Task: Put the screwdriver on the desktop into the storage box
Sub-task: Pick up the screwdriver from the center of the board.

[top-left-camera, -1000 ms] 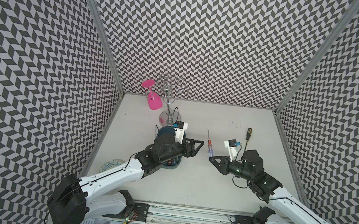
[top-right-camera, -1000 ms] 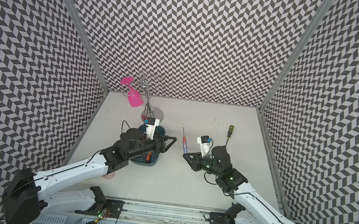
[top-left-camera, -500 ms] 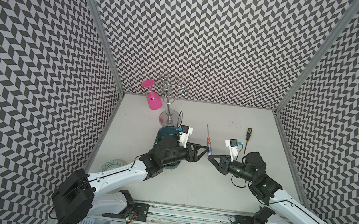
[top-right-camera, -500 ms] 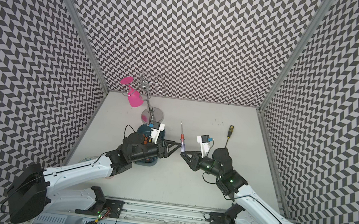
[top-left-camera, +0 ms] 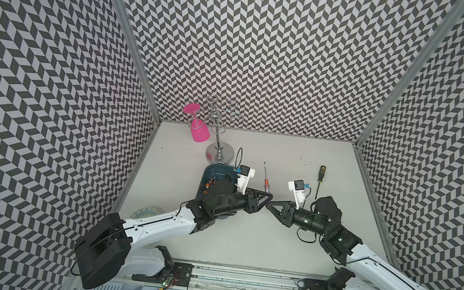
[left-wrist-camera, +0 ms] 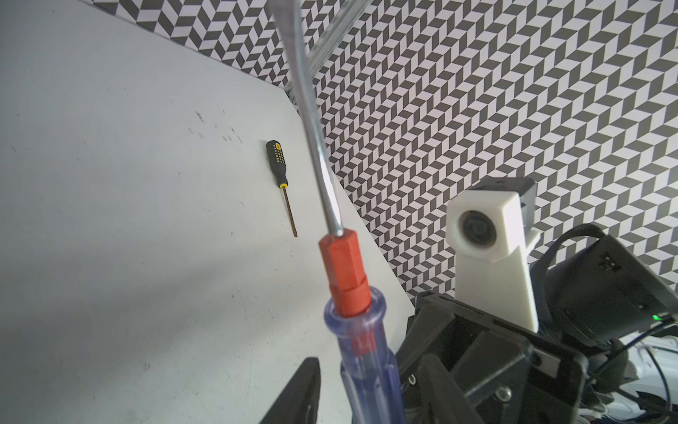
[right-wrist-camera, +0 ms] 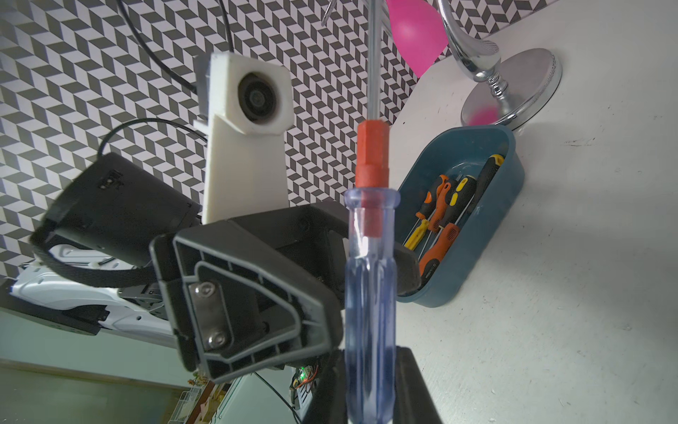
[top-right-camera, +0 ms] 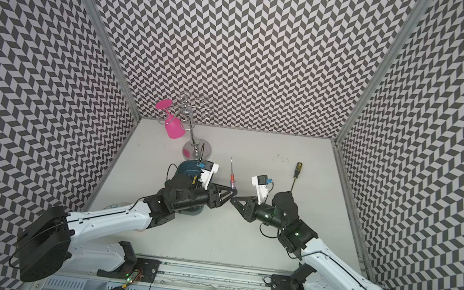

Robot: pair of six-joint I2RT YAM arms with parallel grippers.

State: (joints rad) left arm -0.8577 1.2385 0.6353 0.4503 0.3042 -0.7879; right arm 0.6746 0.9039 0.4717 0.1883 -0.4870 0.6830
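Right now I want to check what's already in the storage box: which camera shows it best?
The right wrist view: the storage box lies open to it, orange- and yellow-handled screwdrivers inside. In both top views the left arm covers most of it. The left wrist view misses it.

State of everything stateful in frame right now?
right pincer: shut on clear screwdriver.
left pincer: around its handle, grip unclear.
clear screwdriver: upright, off the desktop.
black screwdriver: lying on desktop.
box: open, holds several screwdrivers.
pink glass: hanging inverted on rack.
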